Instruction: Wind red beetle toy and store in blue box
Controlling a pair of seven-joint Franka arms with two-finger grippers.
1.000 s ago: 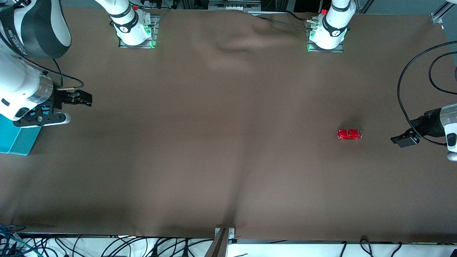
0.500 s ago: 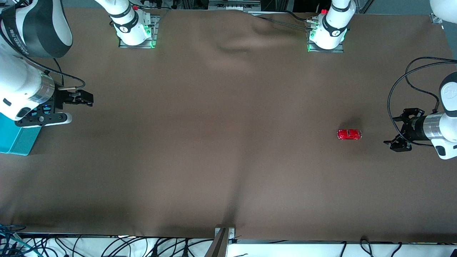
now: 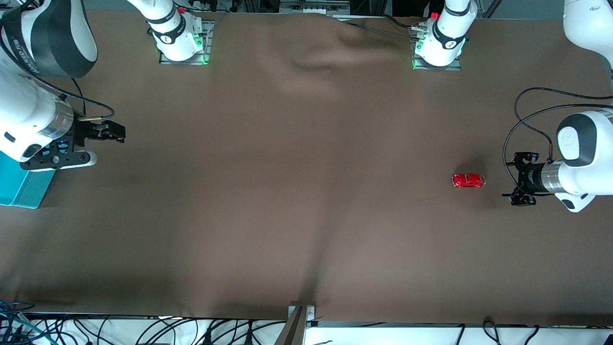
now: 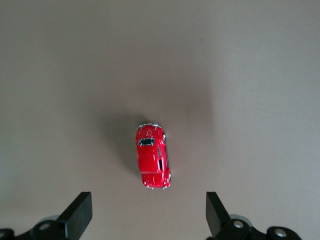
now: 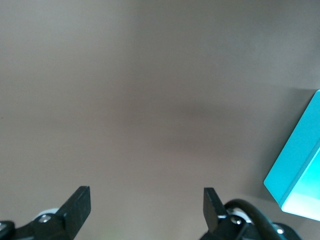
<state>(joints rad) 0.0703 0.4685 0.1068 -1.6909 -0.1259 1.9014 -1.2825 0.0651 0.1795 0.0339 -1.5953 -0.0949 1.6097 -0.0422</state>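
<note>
Since the earlier frames the left gripper (image 3: 519, 178) has swung in from the edge of the front view toward the beetle (image 3: 468, 180), and now hangs over the tabletop (image 3: 306, 191) just at the beetle's 3 o'clock in that view. Its jaws stand wide apart and hold nothing; in the left wrist view its two fingers (image 4: 77, 215) frame the beetle (image 4: 152, 155), which lies between them but ahead of their tips, touching neither.

The beetle has not shifted. It sits on its wheels on the bare brown tabletop toward the left arm's end, lengthwise along the table.

The right arm waits. The right gripper (image 3: 103, 143) has barely moved and hangs over the tabletop at the right arm's end, at about 2 o'clock from the visible part of the box (image 3: 21, 189) in the front view. Its jaws are fully apart and empty too.

The box stands at the right arm's end, partly hidden under that arm. The right wrist view shows one corner of the box (image 5: 297, 172) with its smooth turquoise wall; what lies inside cannot be told.
</note>
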